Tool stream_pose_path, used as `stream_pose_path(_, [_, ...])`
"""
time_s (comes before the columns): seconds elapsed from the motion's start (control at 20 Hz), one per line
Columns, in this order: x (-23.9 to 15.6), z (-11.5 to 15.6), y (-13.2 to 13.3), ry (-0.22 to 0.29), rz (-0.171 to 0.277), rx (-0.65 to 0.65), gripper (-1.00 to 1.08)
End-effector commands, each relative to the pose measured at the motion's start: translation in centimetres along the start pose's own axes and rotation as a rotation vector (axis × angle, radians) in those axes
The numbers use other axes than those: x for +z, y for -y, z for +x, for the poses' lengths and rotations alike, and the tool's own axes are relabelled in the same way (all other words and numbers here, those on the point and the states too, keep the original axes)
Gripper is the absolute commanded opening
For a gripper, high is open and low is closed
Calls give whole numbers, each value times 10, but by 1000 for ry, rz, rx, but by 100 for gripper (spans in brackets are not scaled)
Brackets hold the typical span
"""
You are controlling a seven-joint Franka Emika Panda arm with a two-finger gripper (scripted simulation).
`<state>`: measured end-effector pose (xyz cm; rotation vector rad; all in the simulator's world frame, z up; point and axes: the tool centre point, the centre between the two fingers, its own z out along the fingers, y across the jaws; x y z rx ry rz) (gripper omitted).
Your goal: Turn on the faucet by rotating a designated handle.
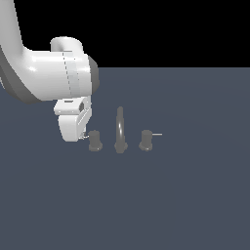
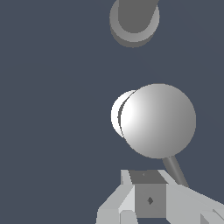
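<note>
1. the handle [image 1: 94, 140] stood on the dark blue-grey table [image 1: 185, 195], a stubby dark-grey knob at the end of the faucet set nearest the exterior view's left. its thin silver rod [image 1: 85, 136] stuck out toward that same side and was mostly hidden behind my tool.
2. in the wrist view the handle [image 2: 157, 120] showed as a big pale rounded shape seen from above, with a grey rod [image 2: 176, 171] running from it to my tool's pale body.
3. my tool [image 1: 77, 133] hung just beside the handle, on the exterior view's left of it, low over the table and right at the rod. i could not tell whether it touched the rod.
4. my tool was clenched: the exterior view showed only its white body, but the wrist view showed its fingers at the bottom edge, closed together.
5. the faucet [image 1: 120, 136] sat upright in a short row across the table; its tall slim arched spout [image 1: 120, 128] rose between the two knobs, higher than either.
6. the twin knob [image 1: 145, 139] stood on the spout's far side, toward the exterior view's right, with its own thin rod pointing rightward.
7. in the wrist view a grey round shape [image 2: 134, 19] lay beyond the handle at the picture's edge; i took it for the spout's base, though i could not be sure.
8. my white arm [image 1: 49, 73] came in from the exterior view's upper left and bent down to the tool.
</note>
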<state>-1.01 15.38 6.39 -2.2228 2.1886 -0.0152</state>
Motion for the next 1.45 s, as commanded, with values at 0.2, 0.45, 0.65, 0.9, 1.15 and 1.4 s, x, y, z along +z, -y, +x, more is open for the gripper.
stream_pose_path(0.2, [-1,4,-32,-9,-22,-5,-100])
stream_pose_path(0.45, [0,7,-31,-1,-13,-11,-100])
stream_pose_path(0.65, [-1,21,-41,-5,-17,-8,-100])
stream_pose_path(0.9, [-1,36,-51,-8,-22,-6,-100])
stream_pose_path(1.15, [-1,43,-45,-2,-19,-20,-100])
stream_pose_path(1.4, [-1,71,-41,-8,-22,-7,-100])
